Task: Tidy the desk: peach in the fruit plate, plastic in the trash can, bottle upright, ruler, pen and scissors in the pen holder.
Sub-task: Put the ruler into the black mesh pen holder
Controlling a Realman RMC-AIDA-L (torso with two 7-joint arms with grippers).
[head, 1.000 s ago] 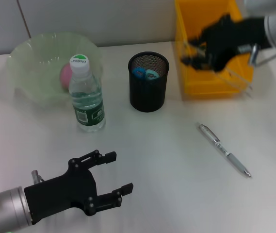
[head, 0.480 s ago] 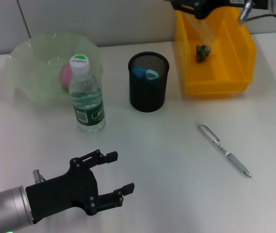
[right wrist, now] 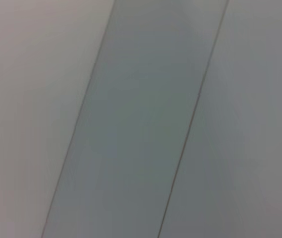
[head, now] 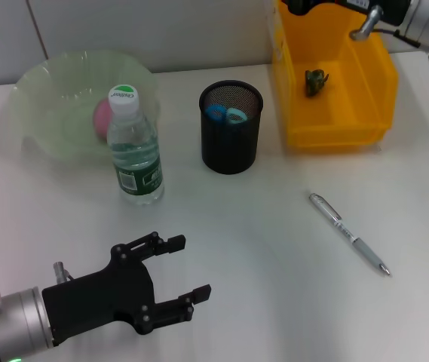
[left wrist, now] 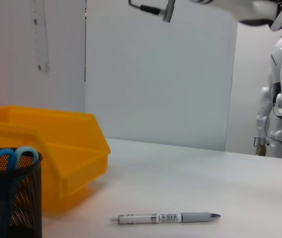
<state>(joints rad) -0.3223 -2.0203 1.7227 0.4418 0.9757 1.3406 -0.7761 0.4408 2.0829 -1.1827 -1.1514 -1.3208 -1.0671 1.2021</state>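
On the white surface (head: pixel 259 249) most things are already put where they belong. The pink peach (head: pixel 102 115) is seen inside the pale green plastic fruit plate (head: pixel 41 90), so it cannot roll off. The clear water bottle with a white cap (head: pixel 133 147) is stood upright just beside the plate. Blue-handled scissors (head: pixel 225 114) are kept in the black mesh pen holder (head: pixel 231 128). A small dark scrap (head: pixel 316 81) is left in the yellow plastic bin (head: pixel 335 124), which is used as the trash can. The silver pen (head: pixel 348 233) is left lying flat, well apart from the holder, so it is likely next. The black left gripper (head: pixel 175 271) is held open near the front edge. The right arm (head: pixel 395 11) is raised above the bin; whether its gripper is open cannot be told.
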